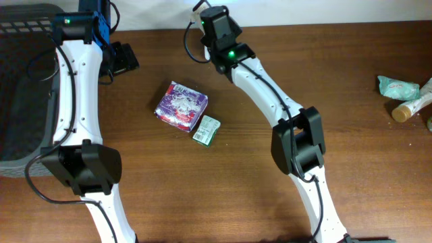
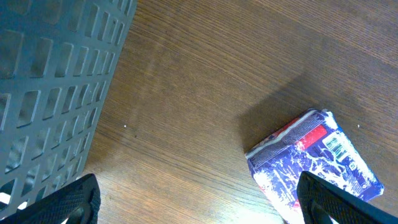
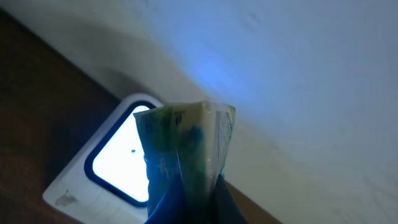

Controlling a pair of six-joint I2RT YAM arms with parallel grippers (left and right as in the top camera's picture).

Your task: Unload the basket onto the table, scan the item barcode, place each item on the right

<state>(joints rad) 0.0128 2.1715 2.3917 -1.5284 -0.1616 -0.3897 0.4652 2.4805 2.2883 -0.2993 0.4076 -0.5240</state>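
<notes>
My right gripper is shut on a small green plastic packet, which stands up out of the jaws. Right behind the packet is a white scanner with a brightly lit window, set against a pale wall. In the overhead view this gripper is at the table's far edge. My left gripper stands wide open above bare wood. Its right finger hangs over a purple and white packet that shows a barcode. Seen from overhead, the left gripper is up and left of that purple packet.
A dark slotted basket fills the left end of the table, and its wall is close to the left gripper. A second small green packet lies beside the purple one. A teal pouch and a small bottle lie at the far right.
</notes>
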